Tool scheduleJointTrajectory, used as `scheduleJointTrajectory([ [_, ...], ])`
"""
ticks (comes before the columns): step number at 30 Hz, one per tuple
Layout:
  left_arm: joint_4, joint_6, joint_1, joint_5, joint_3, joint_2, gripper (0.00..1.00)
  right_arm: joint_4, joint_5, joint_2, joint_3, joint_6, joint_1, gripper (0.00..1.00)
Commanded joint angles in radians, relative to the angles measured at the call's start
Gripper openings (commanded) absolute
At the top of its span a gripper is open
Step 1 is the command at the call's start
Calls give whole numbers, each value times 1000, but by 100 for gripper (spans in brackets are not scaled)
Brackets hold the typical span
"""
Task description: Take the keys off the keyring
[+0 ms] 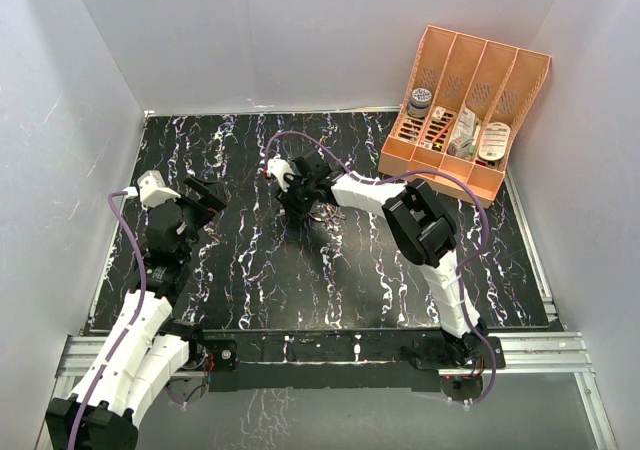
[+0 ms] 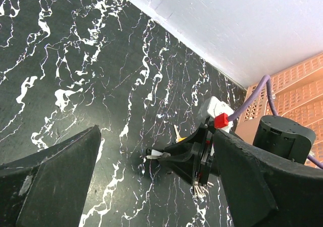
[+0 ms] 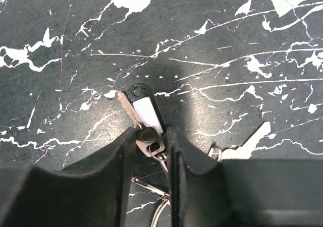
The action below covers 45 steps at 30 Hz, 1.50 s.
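Note:
My right gripper is low over the mid table. In the right wrist view its jaws stand close together, shut on the head of a silvery key. That key's blade lies beside a black tag with a white label. The thin wire keyring runs back under the fingers. A pale brass key lies to the right. The left wrist view shows the tag and the brass key. The bunch shows from above. My left gripper is open and empty, well left of the keys.
An orange divided organizer leans at the back right corner, holding small items and a grey-lidded jar. White walls close the table on three sides. The right arm's purple cable loops over the middle.

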Motion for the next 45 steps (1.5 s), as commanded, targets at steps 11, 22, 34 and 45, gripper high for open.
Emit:
scheduleJointTrajectory([
  [11, 31, 8, 5, -17, -5, -10, 91, -10, 20, 12, -43, 76, -2, 0],
  [22, 82, 76, 5, 33, -3, 25, 80, 121, 103, -189, -47, 197, -2, 0],
  [34, 408, 142, 4, 388, -41, 142, 24, 318, 266, -526, -87, 338, -2, 0],
  [45, 942, 52, -1, 776, -18, 396, 24, 401, 342, -733, -182, 372, 9, 0],
])
